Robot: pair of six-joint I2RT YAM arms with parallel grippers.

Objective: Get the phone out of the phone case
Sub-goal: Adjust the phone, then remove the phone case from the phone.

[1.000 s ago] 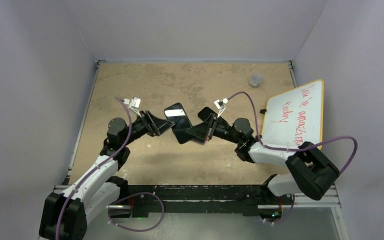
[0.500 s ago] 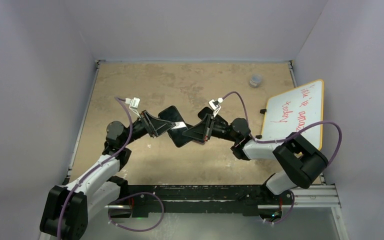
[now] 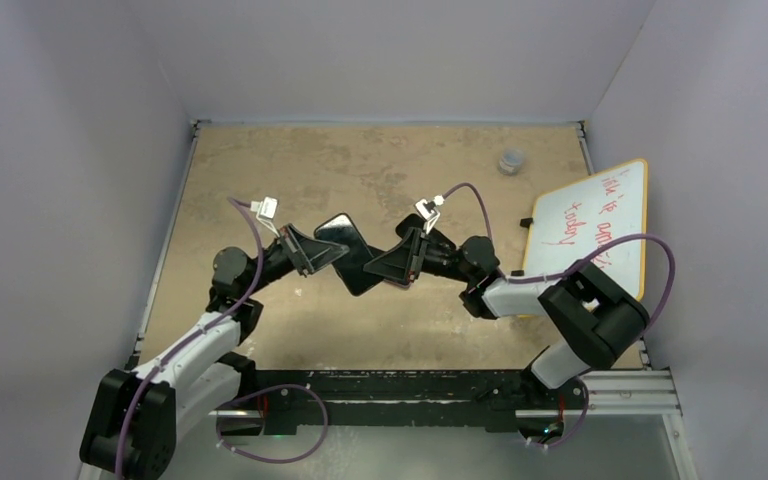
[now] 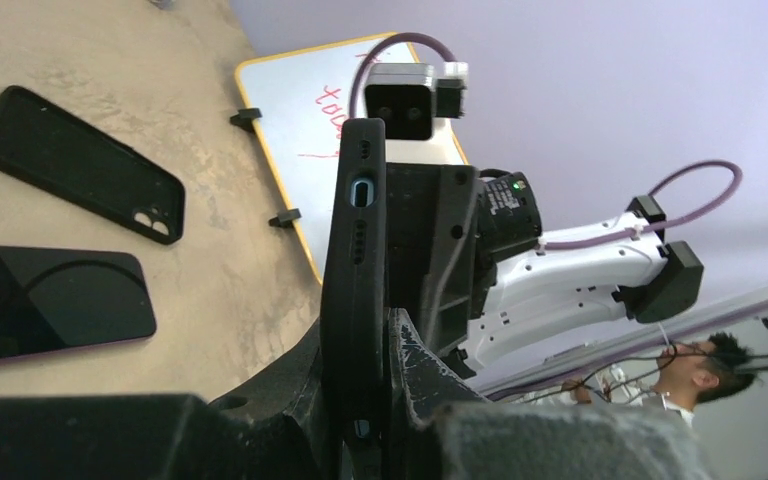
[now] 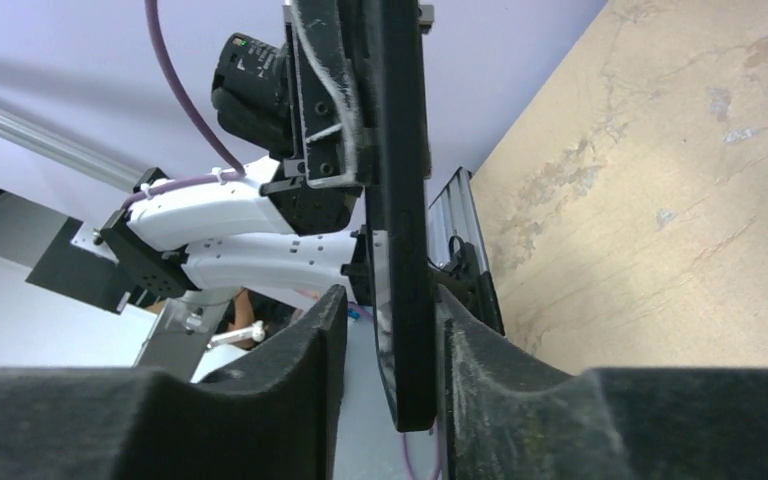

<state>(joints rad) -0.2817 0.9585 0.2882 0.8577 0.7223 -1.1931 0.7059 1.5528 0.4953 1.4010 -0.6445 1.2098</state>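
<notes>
A phone in a black phone case (image 3: pixel 353 262) hangs with a broad face up above the table's middle, between both grippers. In the left wrist view its charging-port edge (image 4: pixel 360 200) faces the camera. My left gripper (image 3: pixel 336 254) (image 4: pixel 360 340) is shut on it, both fingers pressed against its faces. My right gripper (image 3: pixel 373 265) (image 5: pixel 392 300) stands around the opposite end (image 5: pixel 400 200), slightly open. One finger (image 5: pixel 480 350) touches the case, and a gap shows beside the other finger (image 5: pixel 310 340).
A separate empty black case (image 4: pixel 80 165) and a bare dark phone (image 4: pixel 50 300) lie flat on the tan table (image 3: pixel 290 170). A whiteboard (image 3: pixel 590 230) with red writing leans at the right wall. A small grey object (image 3: pixel 511 160) sits at the back right.
My left gripper has closed onto the cased phone. My right gripper's fingers have parted a little. The phone has turned a little and shifted slightly left.
</notes>
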